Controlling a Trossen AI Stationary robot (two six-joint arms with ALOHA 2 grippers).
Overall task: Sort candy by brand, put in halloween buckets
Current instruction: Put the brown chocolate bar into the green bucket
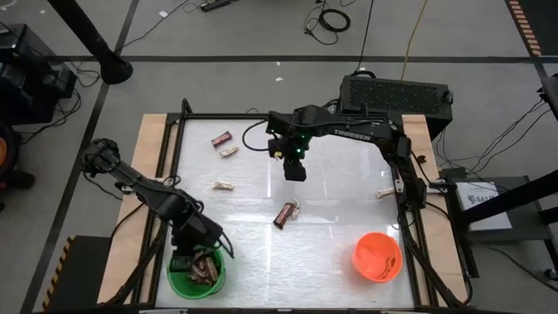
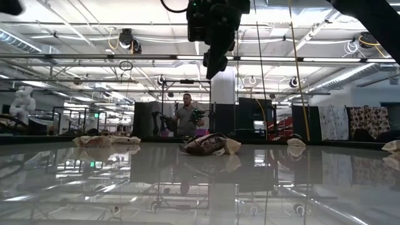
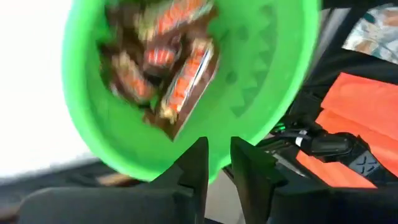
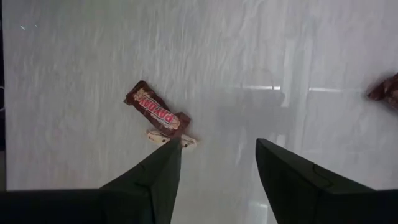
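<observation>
2 bars (image 1: 287, 213) overlap; left end effector (image 1: 188, 258) hides green bucket's (image 1: 177, 281) rim.

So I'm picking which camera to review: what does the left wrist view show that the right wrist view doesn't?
Only the left wrist view shows the bright green round plastic bucket holding dark reddish-brown wrapped bars, with the left gripper hovering over it, fingers slightly apart and empty.

Only the right wrist view shows the white tabletop with a loose reddish-brown bar, a small pale wrapper beside it, and the open right gripper.

Both show reddish-brown candy and their own dark fingers.
</observation>
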